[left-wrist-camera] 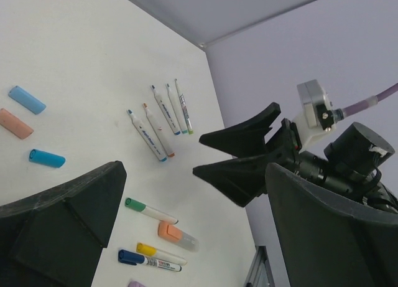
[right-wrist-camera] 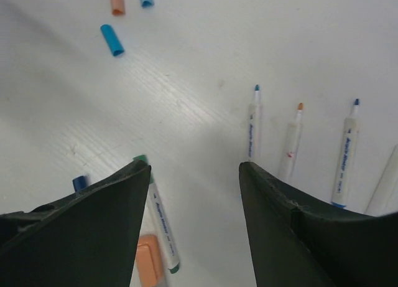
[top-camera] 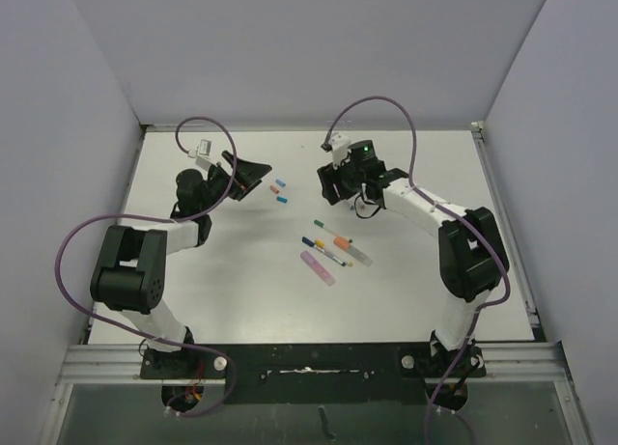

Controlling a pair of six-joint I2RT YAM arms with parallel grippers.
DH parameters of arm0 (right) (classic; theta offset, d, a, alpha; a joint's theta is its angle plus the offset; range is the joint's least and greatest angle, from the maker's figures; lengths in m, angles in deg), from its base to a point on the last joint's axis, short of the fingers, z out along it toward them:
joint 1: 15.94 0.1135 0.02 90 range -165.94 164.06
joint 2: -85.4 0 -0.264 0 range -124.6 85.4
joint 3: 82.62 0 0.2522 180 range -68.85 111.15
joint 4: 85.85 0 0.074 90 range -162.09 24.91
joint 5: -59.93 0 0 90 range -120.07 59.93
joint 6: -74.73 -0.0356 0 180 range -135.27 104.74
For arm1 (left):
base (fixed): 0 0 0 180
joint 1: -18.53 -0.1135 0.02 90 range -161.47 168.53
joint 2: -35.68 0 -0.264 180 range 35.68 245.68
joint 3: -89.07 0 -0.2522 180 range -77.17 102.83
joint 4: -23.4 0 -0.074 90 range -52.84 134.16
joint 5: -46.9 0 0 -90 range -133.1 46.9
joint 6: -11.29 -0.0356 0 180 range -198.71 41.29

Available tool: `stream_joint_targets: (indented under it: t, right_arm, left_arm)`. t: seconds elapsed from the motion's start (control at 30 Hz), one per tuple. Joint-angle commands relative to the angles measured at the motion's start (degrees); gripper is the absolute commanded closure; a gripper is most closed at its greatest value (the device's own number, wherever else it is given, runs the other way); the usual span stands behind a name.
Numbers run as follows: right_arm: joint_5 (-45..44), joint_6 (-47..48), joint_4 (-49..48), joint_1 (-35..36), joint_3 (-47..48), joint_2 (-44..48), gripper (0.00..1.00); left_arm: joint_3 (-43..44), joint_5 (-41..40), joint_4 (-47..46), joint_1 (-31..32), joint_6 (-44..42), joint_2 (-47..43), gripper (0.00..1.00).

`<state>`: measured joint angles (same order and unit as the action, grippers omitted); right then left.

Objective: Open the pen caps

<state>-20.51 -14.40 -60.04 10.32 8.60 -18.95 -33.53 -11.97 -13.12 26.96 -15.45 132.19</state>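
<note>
just ahead of the wide-open, empty left gripper point(top-camera: 257, 180) lie three stubby plastic pen caps point(top-camera: 274, 189), two blue, one orange; right gripper point(right-wrist-camera: 194, 165) nearby, jaws apart, empty

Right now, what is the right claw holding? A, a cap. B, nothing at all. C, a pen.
B: the right claw stands open with a green-capped pen on the table showing in the gap, and the uncapped pens lie flat beyond it, untouched.
</note>
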Motion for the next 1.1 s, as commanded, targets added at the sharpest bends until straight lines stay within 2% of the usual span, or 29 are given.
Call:
stream_joint_targets:
  t: [0.0,0.4,1.07]
  right_arm:
    - [0.8,0.2,2.2,3.8,-1.7,0.9,0.41]
    - [-0.9,0.6,4.5,6.6,-2.7,-2.6,0.47]
    - [-2.5,0.8,6.1,7.1,-4.5,-5.8,0.5]
  left_arm:
    - [1.1,2.2,-4.1,0.1,0.2,1.0,0.02]
    - [0.9,2.5,-2.3,0.0,-1.3,-0.7,0.02]
    - [2.6,2.8,-1.3,0.0,-1.3,0.4,0.02]
